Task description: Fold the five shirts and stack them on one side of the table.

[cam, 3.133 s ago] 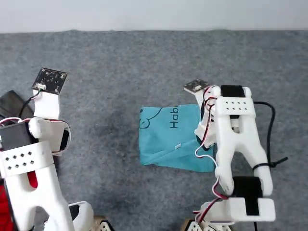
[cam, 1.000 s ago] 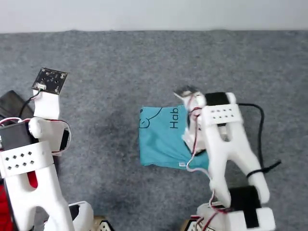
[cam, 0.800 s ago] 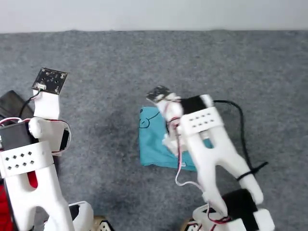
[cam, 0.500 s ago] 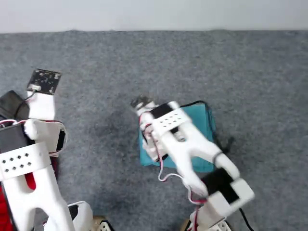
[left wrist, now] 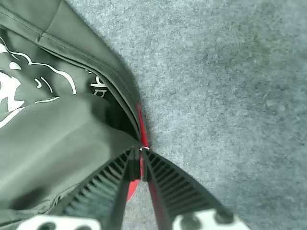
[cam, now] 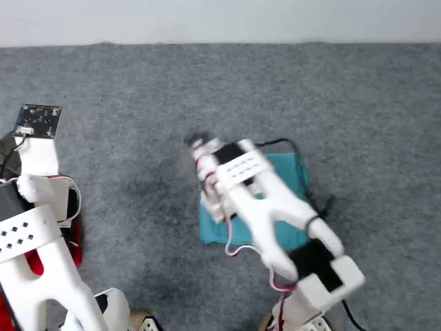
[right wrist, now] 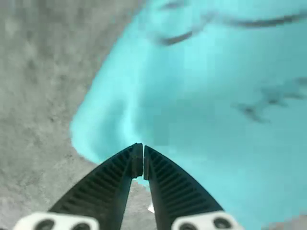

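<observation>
A folded teal shirt (cam: 289, 179) lies in the middle of the grey table, and my right arm (cam: 255, 186) stretches across it towards its left edge. In the right wrist view my right gripper (right wrist: 143, 148) is shut, its tips close over the teal shirt (right wrist: 216, 105) near one edge, with no cloth visible between them. At the table's left edge lie a dark shirt with white print (left wrist: 53, 124) and a red shirt (cam: 72, 241) under it. My left gripper (left wrist: 142, 149) is shut at the dark shirt's edge, where a red strip (left wrist: 140, 124) shows.
Grey carpet-like table surface (cam: 358, 103) is open at the back and on the right. A pale wall (cam: 220, 21) runs along the far edge. A black cable (cam: 275, 143) trails behind the right arm over the teal shirt.
My right arm has swung left across the teal shirt, from its right side to its left edge. My left arm has shifted left, towards the dark and red shirts.
</observation>
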Robot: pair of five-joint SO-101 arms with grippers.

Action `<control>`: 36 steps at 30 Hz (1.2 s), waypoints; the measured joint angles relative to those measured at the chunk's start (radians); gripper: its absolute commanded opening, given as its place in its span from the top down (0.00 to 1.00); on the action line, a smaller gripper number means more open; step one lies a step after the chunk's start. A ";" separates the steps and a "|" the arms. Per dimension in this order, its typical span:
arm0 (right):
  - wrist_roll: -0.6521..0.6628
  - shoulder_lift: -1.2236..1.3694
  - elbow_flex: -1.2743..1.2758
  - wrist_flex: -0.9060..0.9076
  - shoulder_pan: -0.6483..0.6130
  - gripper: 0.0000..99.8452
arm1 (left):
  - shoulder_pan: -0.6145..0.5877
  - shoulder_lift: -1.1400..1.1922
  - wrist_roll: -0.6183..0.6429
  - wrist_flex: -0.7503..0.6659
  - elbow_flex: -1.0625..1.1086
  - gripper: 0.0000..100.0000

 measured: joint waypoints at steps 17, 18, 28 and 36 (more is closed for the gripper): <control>-0.210 0.100 -0.227 0.021 0.315 0.85 | 0.000 0.000 0.000 0.000 0.000 0.99; -0.215 0.120 -0.242 0.021 0.321 0.86 | 0.000 0.000 0.000 0.000 0.000 0.99; -0.221 0.216 -0.367 0.021 0.433 0.86 | 0.000 0.000 0.000 0.000 0.000 0.99; -0.221 0.272 -0.376 0.021 0.450 0.86 | 0.000 0.000 0.000 0.000 0.000 0.99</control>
